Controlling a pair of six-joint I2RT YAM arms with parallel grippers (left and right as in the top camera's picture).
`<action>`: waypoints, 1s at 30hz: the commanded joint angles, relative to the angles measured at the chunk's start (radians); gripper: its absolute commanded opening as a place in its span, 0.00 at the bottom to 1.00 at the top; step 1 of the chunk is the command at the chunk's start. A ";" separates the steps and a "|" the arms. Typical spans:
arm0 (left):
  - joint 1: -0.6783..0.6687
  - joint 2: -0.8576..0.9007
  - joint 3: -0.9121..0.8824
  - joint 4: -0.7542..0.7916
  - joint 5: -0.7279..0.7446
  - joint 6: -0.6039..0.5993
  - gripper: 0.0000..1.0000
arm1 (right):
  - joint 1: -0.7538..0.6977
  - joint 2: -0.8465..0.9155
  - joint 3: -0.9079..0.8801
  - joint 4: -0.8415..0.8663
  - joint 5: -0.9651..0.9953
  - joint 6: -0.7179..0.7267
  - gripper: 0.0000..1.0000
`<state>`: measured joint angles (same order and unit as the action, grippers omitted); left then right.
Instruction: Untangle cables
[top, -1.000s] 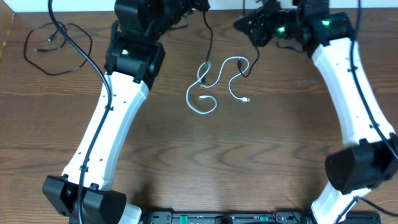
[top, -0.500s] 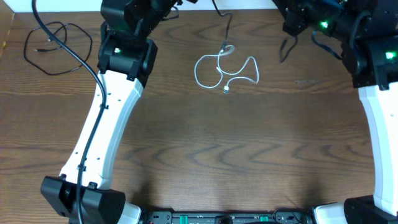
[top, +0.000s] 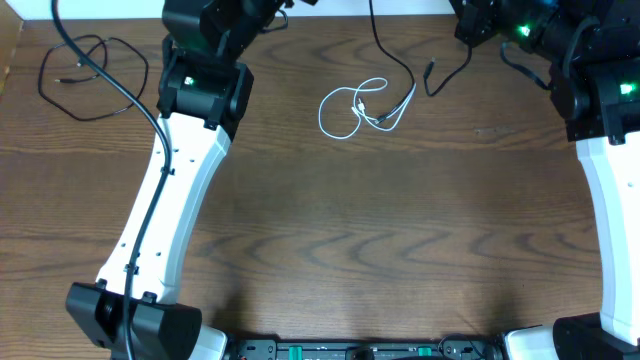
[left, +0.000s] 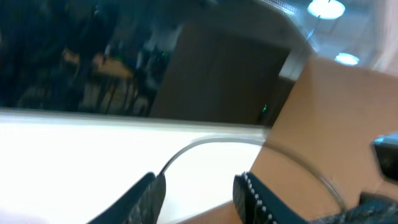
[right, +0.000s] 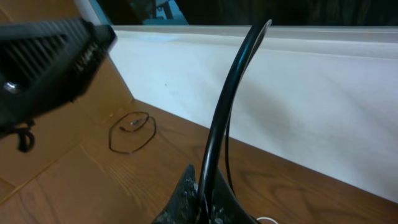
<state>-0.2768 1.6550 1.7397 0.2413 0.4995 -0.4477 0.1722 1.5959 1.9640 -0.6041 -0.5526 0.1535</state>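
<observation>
Toward the far edge of the counter (top: 350, 230), right of the middle, the white cable (top: 358, 106) lies in a small flat loop. The black cable (right: 233, 93) sweeps down from the back edge and appears to cross the loop's right end, though I cannot tell whether the two are truly hooked there. The right claw (right: 202, 186) is fully closed on that black cable, which rises steeply from its fingers, and it is raised at the far right corner. The left claw (left: 199, 180) is up at the far edge with its fingers partly apart and nothing visible between them. A separate black coil (right: 132, 124) lies well apart in the far left corner, seemingly free. The step in hand looks like drawing the black cable out of the white one. The next move probably calls for the left claw to close while still raised, and the right claw then to let go of the black cable.
</observation>
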 joint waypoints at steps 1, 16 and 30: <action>0.001 -0.009 0.005 -0.083 0.013 0.081 0.48 | 0.000 -0.008 0.011 0.022 -0.068 0.033 0.01; -0.002 -0.009 0.005 -0.275 0.017 0.365 0.71 | 0.006 -0.008 0.011 0.081 -0.410 0.034 0.01; -0.002 -0.009 0.005 -0.312 0.036 0.512 0.44 | 0.039 -0.008 0.011 0.080 -0.497 0.063 0.01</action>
<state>-0.2771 1.6550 1.7397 -0.0723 0.5198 0.0341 0.2054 1.5963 1.9640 -0.5262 -1.0187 0.2047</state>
